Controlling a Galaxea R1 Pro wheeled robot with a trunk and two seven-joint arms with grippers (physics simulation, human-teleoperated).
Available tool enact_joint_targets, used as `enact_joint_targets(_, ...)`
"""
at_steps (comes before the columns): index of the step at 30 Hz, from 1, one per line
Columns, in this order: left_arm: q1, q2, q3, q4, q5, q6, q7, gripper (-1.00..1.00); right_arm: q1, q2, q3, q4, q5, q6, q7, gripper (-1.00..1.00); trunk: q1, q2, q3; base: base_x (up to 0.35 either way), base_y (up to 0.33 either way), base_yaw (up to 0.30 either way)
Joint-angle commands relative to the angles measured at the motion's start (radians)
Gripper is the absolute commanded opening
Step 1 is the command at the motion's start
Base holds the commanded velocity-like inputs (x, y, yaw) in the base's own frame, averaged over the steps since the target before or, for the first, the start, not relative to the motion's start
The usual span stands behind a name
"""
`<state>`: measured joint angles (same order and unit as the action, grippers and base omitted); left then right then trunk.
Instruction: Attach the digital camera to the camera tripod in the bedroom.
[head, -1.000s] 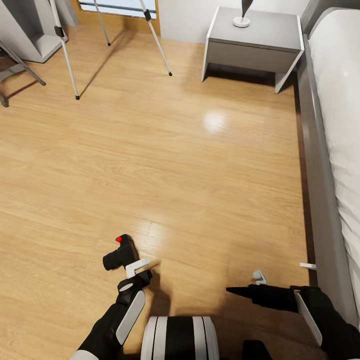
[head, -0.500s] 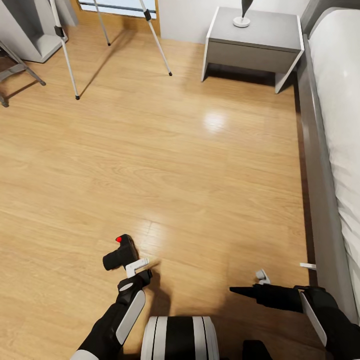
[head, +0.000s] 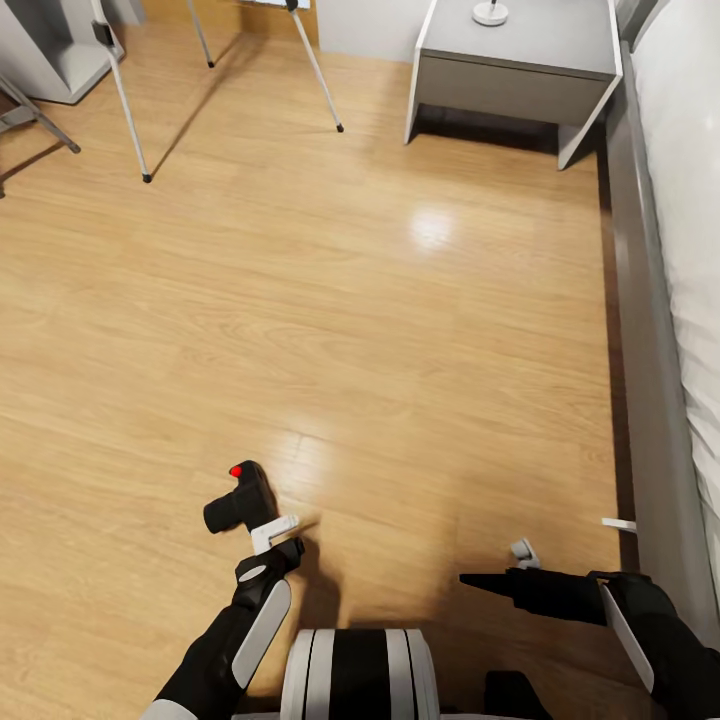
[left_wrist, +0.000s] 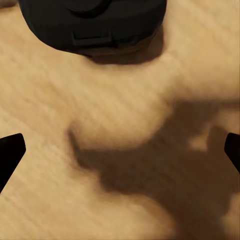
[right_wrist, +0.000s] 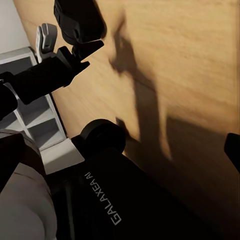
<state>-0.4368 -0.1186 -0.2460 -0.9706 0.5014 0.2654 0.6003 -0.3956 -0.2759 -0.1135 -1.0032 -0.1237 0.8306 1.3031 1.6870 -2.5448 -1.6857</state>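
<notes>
The digital camera (head: 240, 500), black with a red dot on top, lies on the light wood floor just ahead of my left gripper (head: 265, 525). In the left wrist view the camera (left_wrist: 92, 20) sits beyond the fingertips (left_wrist: 10, 152), which stand wide apart at the frame's edges with only floor between them. The left gripper is open and apart from the camera. My right gripper (head: 568, 538) hovers open low over the floor beside the bed frame, holding nothing. Three thin silver legs of the camera tripod (head: 122, 100) stand at the far left; its head is out of view.
A grey-framed white bed (head: 650, 300) runs along the right. A grey nightstand (head: 515, 70) with a lamp base (head: 490, 12) stands at the far wall. A grey shelf unit (head: 50, 55) and chair legs (head: 30, 115) are far left. Open wood floor (head: 380, 300) lies between.
The whole picture has slid a little, so the camera view moved; far furniture sits higher in frame. My right arm shifted slightly to the right. The digital camera and left gripper kept their places.
</notes>
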Motion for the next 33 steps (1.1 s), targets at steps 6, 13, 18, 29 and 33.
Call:
enact_joint_targets(6,0.000,0.000,-0.002,-0.003,0.006,0.001,0.007,1.00,0.000,0.000,0.000,0.000,-0.003,0.007,-0.001,1.00,0.000,0.000,-0.001,0.000,0.000,0.000)
enact_joint_targets(13,0.000,0.000,-0.003,-0.006,0.003,-0.026,0.007,1.00,0.000,0.000,0.000,0.000,-0.003,0.007,-0.002,1.00,0.000,0.000,-0.001,0.000,0.000,0.000)
enact_joint_targets(18,0.000,0.001,-0.003,-0.006,-0.001,-0.065,0.009,1.00,0.000,0.000,0.000,0.000,-0.002,0.008,-0.002,1.00,0.000,0.000,-0.001,0.000,0.000,0.000)
enact_joint_targets(29,0.000,0.008,-0.006,0.021,-0.003,-0.162,0.065,1.00,0.000,-0.001,0.000,0.000,-0.002,0.008,-0.002,1.00,0.000,0.000,-0.001,0.000,0.000,0.000)
enact_joint_targets(33,0.000,0.008,-0.009,0.044,-0.005,-0.190,0.069,1.00,0.000,-0.002,-0.001,0.000,-0.002,0.009,-0.002,1.00,0.000,0.000,-0.001,0.000,0.000,0.000)
